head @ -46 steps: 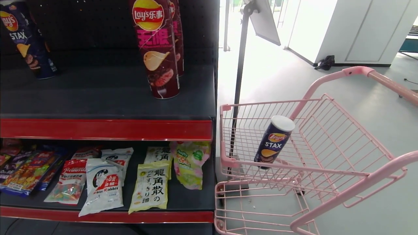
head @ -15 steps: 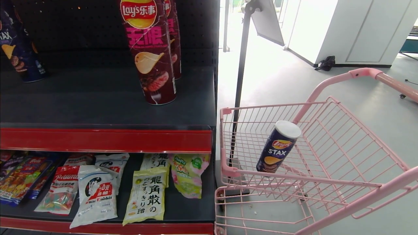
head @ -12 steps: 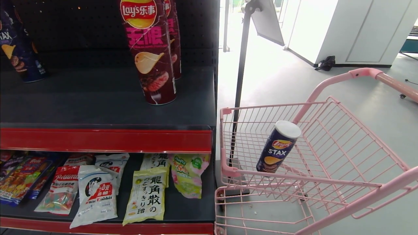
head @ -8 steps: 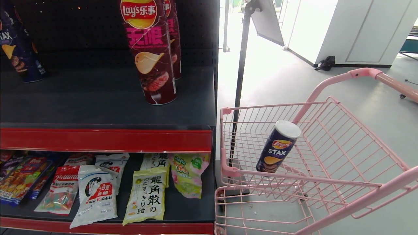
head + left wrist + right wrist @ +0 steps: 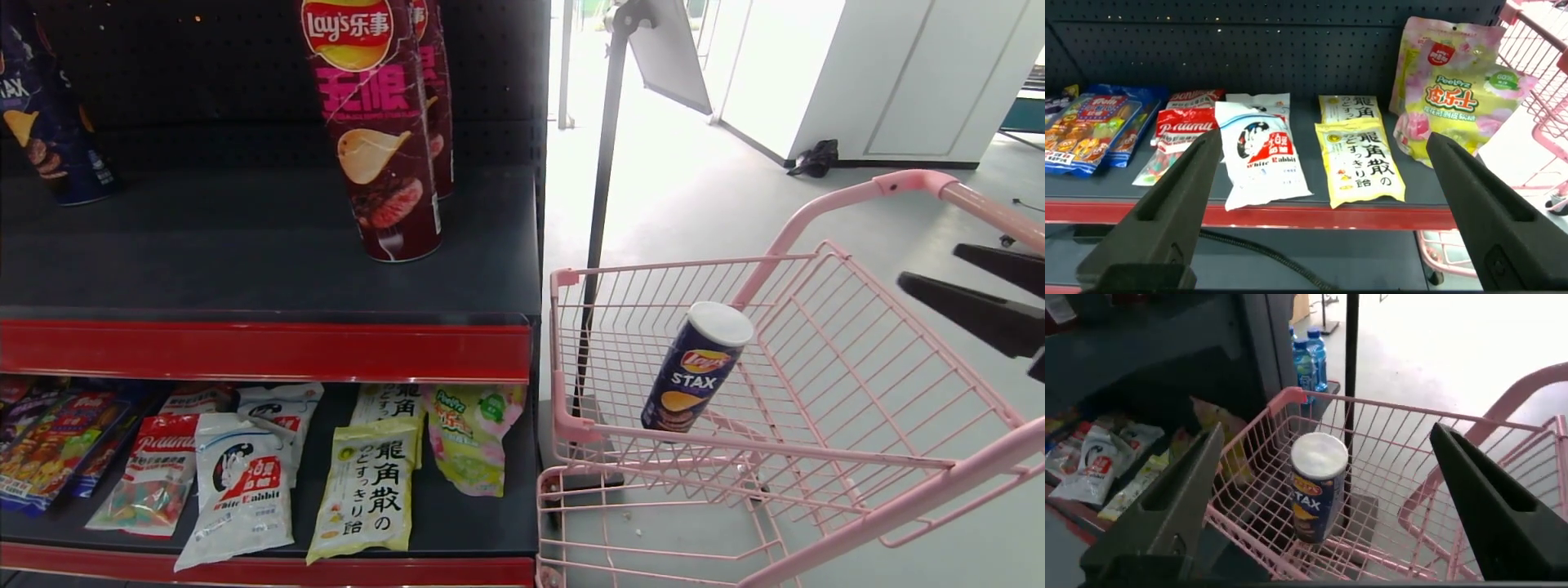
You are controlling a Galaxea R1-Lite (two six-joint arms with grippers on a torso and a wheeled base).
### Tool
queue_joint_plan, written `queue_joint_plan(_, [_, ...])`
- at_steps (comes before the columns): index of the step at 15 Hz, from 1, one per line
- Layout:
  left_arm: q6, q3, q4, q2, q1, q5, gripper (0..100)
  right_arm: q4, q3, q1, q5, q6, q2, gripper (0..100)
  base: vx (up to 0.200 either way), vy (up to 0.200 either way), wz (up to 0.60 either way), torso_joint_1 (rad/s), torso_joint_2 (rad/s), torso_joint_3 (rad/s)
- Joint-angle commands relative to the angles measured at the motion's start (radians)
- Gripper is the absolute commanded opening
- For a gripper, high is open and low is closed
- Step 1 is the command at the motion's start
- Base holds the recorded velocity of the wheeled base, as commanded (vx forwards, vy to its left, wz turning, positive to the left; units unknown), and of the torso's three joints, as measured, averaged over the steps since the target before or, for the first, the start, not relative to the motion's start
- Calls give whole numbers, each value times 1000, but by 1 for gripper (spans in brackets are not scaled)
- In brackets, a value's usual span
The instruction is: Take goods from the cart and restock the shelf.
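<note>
**Spotter one:** Your right gripper (image 5: 927, 263) hangs over the handle side of the pink cart (image 5: 816, 445). Its two black fingers (image 5: 971, 314) are spread wide. There is nothing between them, and they touch neither wire nor can.

**Spotter two:** Your right wrist camera agrees. The blue can (image 5: 1315, 490) sits framed between the parted fingers but well apart from them. It stands on its base, white lid up, on the basket floor, close to the cart corner nearest the shelf (image 5: 245, 245).

**Spotter one:** From your head camera the blue can (image 5: 694, 376) is alone in the basket, just behind the near rim.

**Spotter two:** Your left gripper (image 5: 1323, 137) is low, facing the shelf's bottom level. Its fingers are also far apart, and it grips nothing and rests on nothing.

**Spotter one:** Beyond it you have the white bag (image 5: 1261, 151) and the yellow bag (image 5: 1360, 159) lying flat side by side. The pink bag (image 5: 1454, 90) leans against the pegboard back at the cart end.

**Spotter two:** On the shelf's upper level, your maroon cans (image 5: 375, 139) stand upright, one behind the other, toward the cart end. A matching can (image 5: 49, 147) in blue stands at the far left. Bare board lies between the two.
</note>
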Motion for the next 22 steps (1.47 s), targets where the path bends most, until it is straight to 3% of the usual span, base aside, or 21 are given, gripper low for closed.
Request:
queue_joint_plan(1, [0,0,0,1,0,0,100,-157,-27,-113,208,-102,370,100,0,0,0,0,0,0])
queue_joint_plan(5, [0,0,0,1,0,0,100,-157,-162,-146,382,-264,608,100,0,0,0,0,0,0])
queue_joint_plan(7, [0,0,0,1,0,-1,100,-153,-169,-143,442,-304,666,100,0,0,0,0,0,0])
queue_joint_plan(12, [0,0,0,1,0,0,100,-153,-181,-120,465,-355,760,100,0,0,0,0,0,0])
queue_joint_plan(18, [0,0,0,1,0,0,100,-61,-184,-58,477,-413,766,100,0,0,0,0,0,0])
queue_joint_plan(22, [0,0,0,1,0,0,100,-32,-222,66,462,-415,789,100,0,0,0,0,0,0])
